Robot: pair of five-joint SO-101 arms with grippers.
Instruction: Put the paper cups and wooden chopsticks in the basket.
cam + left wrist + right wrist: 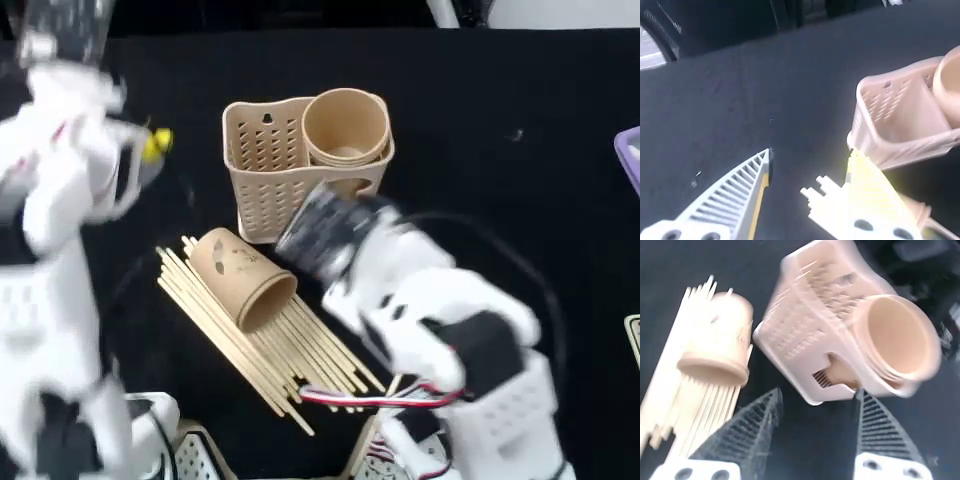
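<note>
A beige slotted basket (265,170) stands mid-table with stacked paper cups (345,125) in its right compartment. In front of it a second paper cup (240,275) lies on its side across a spread of wooden chopsticks (270,350). My right gripper (815,397) is open, hovering just before the basket (805,325), with the stacked cups (897,340), the lying cup (717,345) and the chopsticks (670,370) ahead of it. In the high view the right gripper (310,230) sits at the basket's front wall. My left gripper (810,162) is open over bare table left of the basket (900,125).
The black tabletop (500,130) has free room behind and to the right of the basket. A purple object (630,155) sits at the right edge. Both arm bases and a bundle of cables (380,400) crowd the front edge.
</note>
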